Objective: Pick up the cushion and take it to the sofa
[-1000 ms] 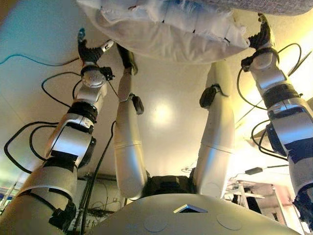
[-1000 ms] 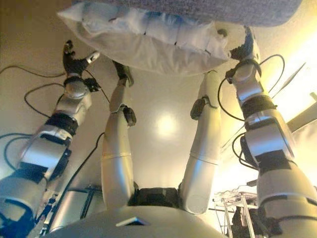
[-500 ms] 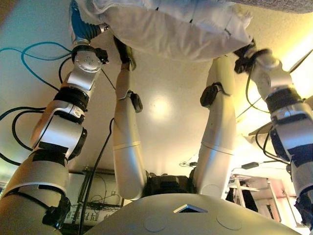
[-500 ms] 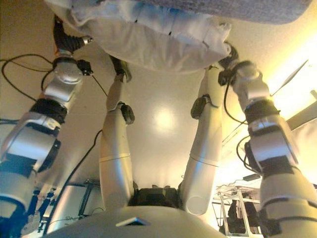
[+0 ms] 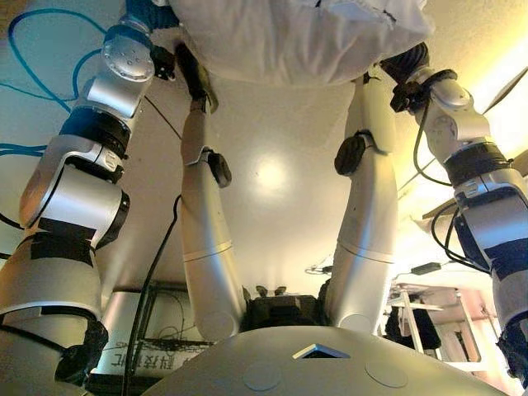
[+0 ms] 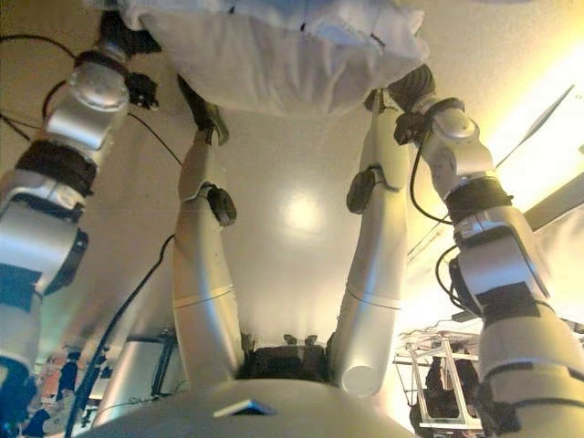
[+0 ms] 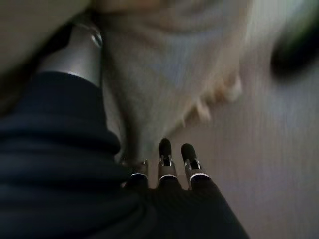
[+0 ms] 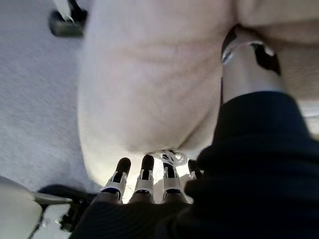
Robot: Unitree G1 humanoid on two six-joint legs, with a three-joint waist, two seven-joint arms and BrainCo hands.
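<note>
The white cushion (image 5: 289, 37) is at the top of the eye views, held between my two hands. My left hand (image 5: 148, 12) is at its left end and my right hand (image 5: 404, 62) at its right end, both partly hidden by the cloth. In the left wrist view the fingers (image 7: 165, 149) lie under the cushion (image 7: 159, 64) and the thumb (image 7: 75, 55) presses into it. In the right wrist view the fingers (image 8: 146, 167) lie under the cushion (image 8: 149, 74) and the thumb (image 8: 246, 64) digs into its cloth.
A pale glossy floor (image 5: 272, 173) lies below. Blue cables (image 5: 49, 25) run at the upper left. A grey textured surface (image 8: 35, 99) shows beside the cushion in the right wrist view. A metal rack (image 5: 421, 313) stands at the lower right, a box (image 5: 157, 330) at the lower left.
Both hands, which stood apart from the cushion's ends, have closed in and taken hold of it. The cushion now sits higher and nearer in the eye views.
</note>
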